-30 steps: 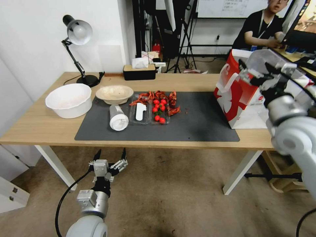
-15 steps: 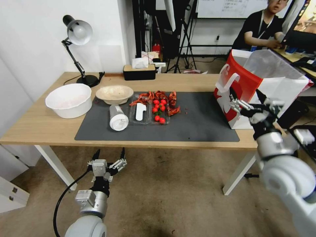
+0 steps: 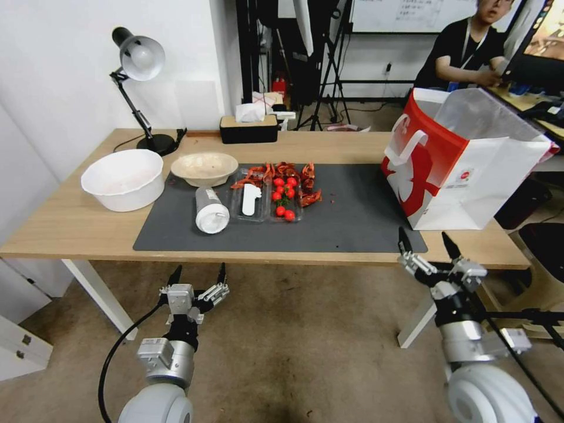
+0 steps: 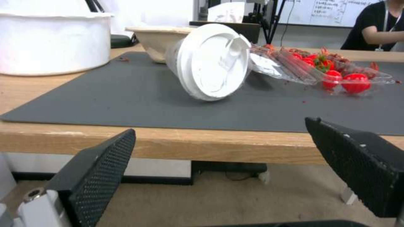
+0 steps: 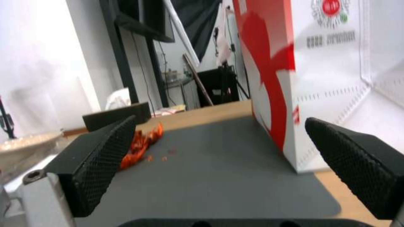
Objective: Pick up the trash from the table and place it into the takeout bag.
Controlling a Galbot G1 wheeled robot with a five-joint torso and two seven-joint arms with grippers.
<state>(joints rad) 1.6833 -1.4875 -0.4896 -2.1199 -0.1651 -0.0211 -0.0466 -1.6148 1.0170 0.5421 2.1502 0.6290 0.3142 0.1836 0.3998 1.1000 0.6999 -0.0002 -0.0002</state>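
Note:
On the table (image 3: 70,226) a dark mat (image 3: 352,223) carries the trash. A clear white-lidded cup (image 3: 210,210) (image 4: 212,63) lies on its side beside a shallow beige bowl (image 3: 204,168) (image 4: 156,41). A clear tray (image 3: 258,202) holds red shells (image 3: 294,173) (image 5: 141,143) and small tomatoes (image 4: 353,83). The takeout bag (image 3: 470,164) (image 5: 324,72) stands open at the table's right end. My left gripper (image 3: 198,269) (image 4: 221,126) is open below the front edge, facing the cup. My right gripper (image 3: 423,234) (image 5: 221,119) is open at the front edge near the bag.
A large white bowl (image 3: 123,179) (image 4: 50,41) sits at the left end, a desk lamp (image 3: 141,64) behind it. A black tissue box (image 3: 248,128) stands at the back edge. A seated person is behind the bag. White table legs (image 3: 423,311) stand below.
My right arm has come down from over the bag's mouth to the table's front edge, still open. The left arm has not moved.

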